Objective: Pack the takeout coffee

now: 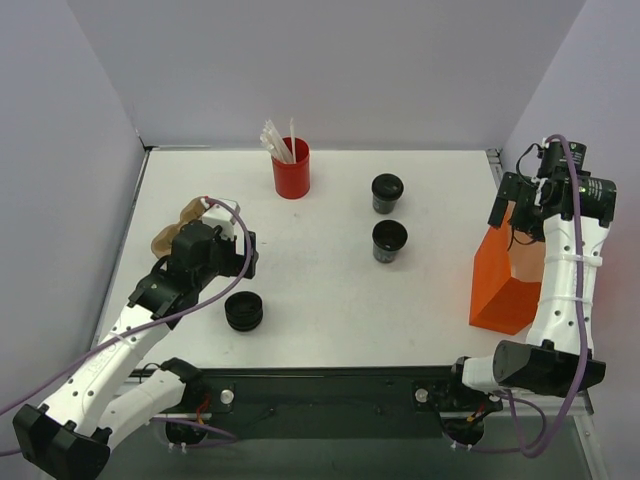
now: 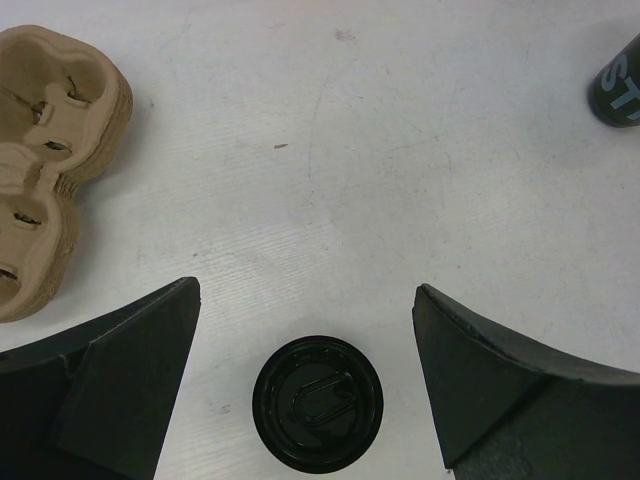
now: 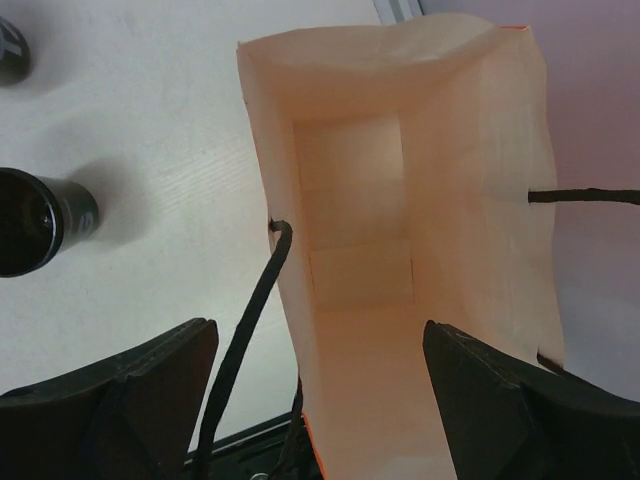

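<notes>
Two small black lidded coffee cups stand mid-table, one farther point(image 1: 387, 193) and one nearer point(image 1: 389, 241). The orange paper bag point(image 1: 505, 285) stands open at the right edge. My right gripper point(image 1: 512, 205) is open and empty, just above the bag's mouth. In the right wrist view my right gripper point(image 3: 318, 330) looks down into the empty bag point(image 3: 400, 250), with the nearer cup point(image 3: 40, 220) to the left. My left gripper point(image 1: 235, 262) is open and empty, above the table left of centre. In the left wrist view my left gripper point(image 2: 305, 292) has a cup's side point(image 2: 620, 90) at the top right.
A low stack of loose black lids point(image 1: 243, 311) lies below my left gripper, seen between its fingers point(image 2: 318, 403). A brown cardboard cup carrier point(image 1: 180, 228) lies at the left. A red cup of white straws point(image 1: 291, 167) stands at the back. The bag's black cord handle point(image 3: 250, 320) hangs outside.
</notes>
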`<state>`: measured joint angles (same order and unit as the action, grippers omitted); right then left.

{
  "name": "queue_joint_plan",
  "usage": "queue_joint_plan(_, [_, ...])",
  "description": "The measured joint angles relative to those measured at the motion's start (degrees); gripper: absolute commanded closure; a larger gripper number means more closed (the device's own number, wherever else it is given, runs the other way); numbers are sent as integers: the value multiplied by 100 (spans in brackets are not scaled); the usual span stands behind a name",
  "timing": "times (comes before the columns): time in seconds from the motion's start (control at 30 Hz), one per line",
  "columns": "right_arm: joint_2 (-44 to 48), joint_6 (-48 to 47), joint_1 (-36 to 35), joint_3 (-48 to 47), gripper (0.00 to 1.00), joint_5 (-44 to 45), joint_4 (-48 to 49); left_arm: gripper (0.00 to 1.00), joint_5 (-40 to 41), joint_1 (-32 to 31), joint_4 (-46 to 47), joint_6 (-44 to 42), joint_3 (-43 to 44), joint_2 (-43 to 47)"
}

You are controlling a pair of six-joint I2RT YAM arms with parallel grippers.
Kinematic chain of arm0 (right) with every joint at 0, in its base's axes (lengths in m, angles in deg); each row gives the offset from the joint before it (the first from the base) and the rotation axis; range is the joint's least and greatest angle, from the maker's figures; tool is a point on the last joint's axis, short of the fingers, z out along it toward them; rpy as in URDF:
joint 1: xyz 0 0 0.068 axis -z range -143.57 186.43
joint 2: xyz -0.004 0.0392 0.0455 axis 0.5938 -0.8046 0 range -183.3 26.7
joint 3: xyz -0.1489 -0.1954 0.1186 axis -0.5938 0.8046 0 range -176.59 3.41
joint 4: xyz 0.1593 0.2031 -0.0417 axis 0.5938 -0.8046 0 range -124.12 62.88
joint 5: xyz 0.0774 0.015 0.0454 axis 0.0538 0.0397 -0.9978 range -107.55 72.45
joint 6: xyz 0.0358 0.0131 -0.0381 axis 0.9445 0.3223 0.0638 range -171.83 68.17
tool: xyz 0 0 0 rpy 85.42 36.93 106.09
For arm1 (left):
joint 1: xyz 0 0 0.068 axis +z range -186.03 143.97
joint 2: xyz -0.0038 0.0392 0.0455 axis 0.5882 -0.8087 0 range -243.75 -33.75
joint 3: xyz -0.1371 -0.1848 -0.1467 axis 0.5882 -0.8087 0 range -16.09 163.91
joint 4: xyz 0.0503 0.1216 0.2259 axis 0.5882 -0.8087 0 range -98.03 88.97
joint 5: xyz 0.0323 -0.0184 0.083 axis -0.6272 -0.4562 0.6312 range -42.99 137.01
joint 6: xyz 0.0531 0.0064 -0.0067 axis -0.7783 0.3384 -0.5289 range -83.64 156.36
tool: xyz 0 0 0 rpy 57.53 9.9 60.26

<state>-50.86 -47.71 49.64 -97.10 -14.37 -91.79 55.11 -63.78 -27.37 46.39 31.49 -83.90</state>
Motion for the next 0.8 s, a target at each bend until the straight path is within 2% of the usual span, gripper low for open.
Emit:
queue_joint_plan(0.1, [-76,-114,114,227,28,-146,90,3,0,-2,0,0,0,-42])
queue_joint_plan(0.13, [-101,-149,144,280,38,-227,133,3,0,-2,0,0,0,-46])
queue_joint_plan(0.2, [-136,-214,177,391,48,-376,190,3,-2,-2,0,0,0,-55])
queue_joint_plan(0.23, [-144,-273,181,448,60,-435,216,3,-4,-4,0,0,0,-61])
queue_joint_plan(0.27, [-151,-299,184,501,65,-492,247,3,-4,-2,0,0,0,-70])
queue_joint_plan(0.3, [-151,-348,184,577,77,-533,293,3,-7,-2,0,0,0,-81])
queue_joint_plan(0.4, [-146,-463,186,811,100,-621,387,3,-7,-7,0,-2,0,-98])
queue_joint_plan(0.63, [111,-605,144,839,100,-428,376,3,-61,-33,0,-2,0,-96])
queue_joint_plan(0.8, [542,-804,-160,136,100,-240,140,3,2,-68,-2,-2,-9,-96])
